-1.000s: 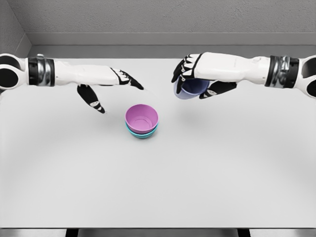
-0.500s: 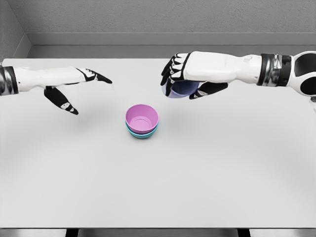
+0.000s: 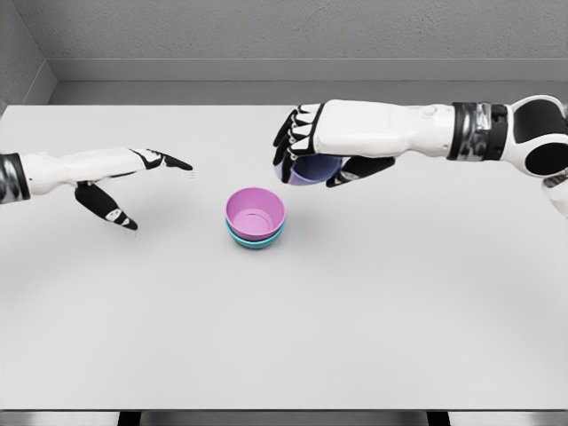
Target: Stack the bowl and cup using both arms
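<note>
Right hand (image 3: 306, 155) with cup (image 3: 311, 169) nearer bowls (image 3: 255, 216)

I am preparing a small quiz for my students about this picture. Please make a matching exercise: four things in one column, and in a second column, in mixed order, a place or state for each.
Things:
1. pink bowl
2. teal bowl
3. purple cup
4. left hand

Places or states:
A. held in the right hand, above the table
B. open, holding nothing
C. at the bottom of the stack, on the table
D. nested on top of another bowl

Pairs: 1-D, 2-C, 3-A, 4-B
</note>
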Controlling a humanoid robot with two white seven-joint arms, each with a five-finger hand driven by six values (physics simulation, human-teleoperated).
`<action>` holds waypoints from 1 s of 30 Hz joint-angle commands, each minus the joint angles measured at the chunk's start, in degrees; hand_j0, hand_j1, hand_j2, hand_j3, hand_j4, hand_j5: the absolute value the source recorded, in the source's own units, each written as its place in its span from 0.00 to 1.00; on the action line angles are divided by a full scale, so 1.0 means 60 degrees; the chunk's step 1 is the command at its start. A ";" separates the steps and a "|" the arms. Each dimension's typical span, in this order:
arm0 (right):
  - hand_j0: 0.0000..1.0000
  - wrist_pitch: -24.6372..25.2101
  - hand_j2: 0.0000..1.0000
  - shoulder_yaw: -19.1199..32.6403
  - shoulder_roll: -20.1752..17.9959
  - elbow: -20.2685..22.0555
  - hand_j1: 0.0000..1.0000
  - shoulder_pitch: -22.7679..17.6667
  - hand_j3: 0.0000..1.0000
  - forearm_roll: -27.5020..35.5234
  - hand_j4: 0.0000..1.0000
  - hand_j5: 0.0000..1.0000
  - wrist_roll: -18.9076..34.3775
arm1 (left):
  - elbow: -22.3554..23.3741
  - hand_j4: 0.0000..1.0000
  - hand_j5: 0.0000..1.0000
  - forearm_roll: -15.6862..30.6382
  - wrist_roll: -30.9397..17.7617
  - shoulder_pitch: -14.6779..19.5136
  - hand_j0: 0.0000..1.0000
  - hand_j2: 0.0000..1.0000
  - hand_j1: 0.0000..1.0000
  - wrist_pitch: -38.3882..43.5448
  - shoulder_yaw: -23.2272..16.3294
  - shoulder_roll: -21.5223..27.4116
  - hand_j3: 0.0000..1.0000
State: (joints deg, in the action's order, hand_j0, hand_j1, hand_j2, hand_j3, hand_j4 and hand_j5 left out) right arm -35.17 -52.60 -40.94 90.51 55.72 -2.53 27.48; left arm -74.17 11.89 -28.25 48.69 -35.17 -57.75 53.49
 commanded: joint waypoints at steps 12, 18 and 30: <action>0.55 0.0028 0.55 -0.0170 0.0421 -0.0026 0.55 0.0000 0.55 0.0084 0.55 0.55 0.0005 | 0.0072 1.00 1.00 0.0127 0.0138 -0.1567 1.00 1.00 1.00 0.0028 0.2448 0.0519 1.00; 0.55 0.0028 0.55 -0.0170 0.0597 -0.0070 0.55 -0.0029 0.55 0.0099 0.55 0.55 -0.0024 | 0.0102 1.00 1.00 0.0230 0.0168 -0.1641 1.00 1.00 1.00 0.0028 0.2580 0.0607 1.00; 0.56 0.0028 0.56 -0.0404 0.0729 -0.0070 0.56 -0.0029 0.56 0.0128 0.56 0.56 -0.0054 | 0.0336 1.00 1.00 0.0288 0.0138 -0.2065 1.00 1.00 1.00 0.0028 0.2580 0.0592 1.00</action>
State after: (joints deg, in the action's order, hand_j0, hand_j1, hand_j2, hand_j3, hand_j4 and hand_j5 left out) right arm -35.17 -54.92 -36.85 90.09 55.55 -2.27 27.23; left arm -72.29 13.11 -27.41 36.12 -35.13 -42.34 57.01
